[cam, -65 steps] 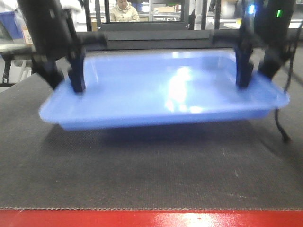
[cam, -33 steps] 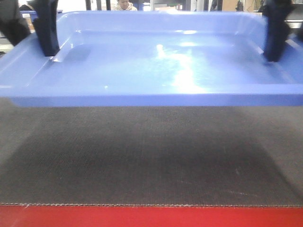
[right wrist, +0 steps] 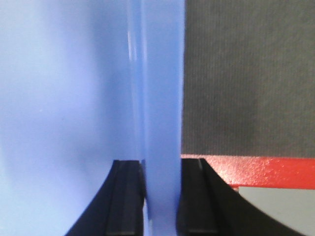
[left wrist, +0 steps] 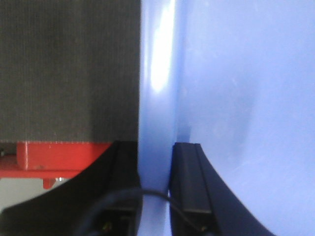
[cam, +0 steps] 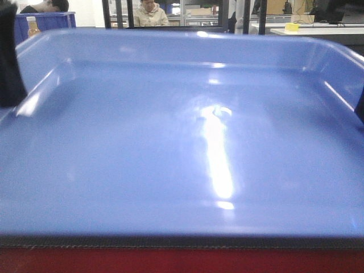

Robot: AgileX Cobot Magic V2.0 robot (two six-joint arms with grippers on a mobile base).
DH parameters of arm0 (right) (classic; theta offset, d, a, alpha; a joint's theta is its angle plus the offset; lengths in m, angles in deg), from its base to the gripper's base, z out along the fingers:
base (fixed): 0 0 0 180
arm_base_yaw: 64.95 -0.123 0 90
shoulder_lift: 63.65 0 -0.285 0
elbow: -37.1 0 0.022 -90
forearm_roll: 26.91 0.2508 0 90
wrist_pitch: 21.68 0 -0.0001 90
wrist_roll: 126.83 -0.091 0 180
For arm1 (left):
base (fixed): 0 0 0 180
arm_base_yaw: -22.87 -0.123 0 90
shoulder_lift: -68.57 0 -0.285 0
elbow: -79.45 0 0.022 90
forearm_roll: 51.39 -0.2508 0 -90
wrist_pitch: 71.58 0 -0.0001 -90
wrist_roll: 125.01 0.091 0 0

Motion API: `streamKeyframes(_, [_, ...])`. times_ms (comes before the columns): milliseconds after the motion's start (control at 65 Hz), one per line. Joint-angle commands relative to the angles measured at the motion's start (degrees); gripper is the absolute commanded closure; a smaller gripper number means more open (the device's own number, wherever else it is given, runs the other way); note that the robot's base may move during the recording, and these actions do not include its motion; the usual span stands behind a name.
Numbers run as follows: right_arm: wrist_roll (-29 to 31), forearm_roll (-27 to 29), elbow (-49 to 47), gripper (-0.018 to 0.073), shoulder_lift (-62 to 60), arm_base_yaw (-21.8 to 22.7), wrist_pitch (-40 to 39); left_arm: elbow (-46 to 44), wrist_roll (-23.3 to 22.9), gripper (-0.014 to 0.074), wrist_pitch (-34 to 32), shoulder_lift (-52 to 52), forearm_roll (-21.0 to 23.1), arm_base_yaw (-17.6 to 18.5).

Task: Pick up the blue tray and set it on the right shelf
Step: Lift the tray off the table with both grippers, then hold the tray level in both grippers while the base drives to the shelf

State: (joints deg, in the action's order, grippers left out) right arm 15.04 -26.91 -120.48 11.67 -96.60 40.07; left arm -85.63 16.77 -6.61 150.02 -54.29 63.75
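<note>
The blue tray (cam: 142, 159) fills almost the whole front view, held level above the table and very close to the camera. My left gripper (left wrist: 155, 147) is shut on the tray's left rim (left wrist: 155, 73), one finger inside the wall and one outside. In the front view it shows only as a dark shape (cam: 8, 62) at the left edge. My right gripper (right wrist: 161, 162) is shut on the right rim (right wrist: 160, 73) in the same way, and a sliver of it (cam: 360, 108) shows at the front view's right edge. The right shelf is out of view.
Below the tray lies the dark carpeted table (left wrist: 69, 73) with its red front edge (right wrist: 261, 169). Behind the tray are a darker blue crate (cam: 51, 20), a bottle (cam: 34, 25), black frame posts (cam: 106, 12), a seated person (cam: 151, 14) and a yellow object (cam: 292, 26).
The tray has risen a little higher and come toward the camera, from a small shape mid-table to filling the view. Both grippers stay shut on its rims.
</note>
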Motion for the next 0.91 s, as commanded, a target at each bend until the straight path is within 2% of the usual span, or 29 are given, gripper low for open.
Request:
streamKeyframes(0, [-0.92, 0.0, -1.4, 0.0315, -1.55, -0.48, -3.06, 1.01, -2.27, 0.0591, -2.53, -2.67, 0.96, 1.41])
streamKeyframes(892, [-0.86, 0.0, -1.4, 0.0315, -1.55, -0.42, -3.51, 1.54, -2.37, 0.0593, -2.73, -2.77, 1.04, 1.7])
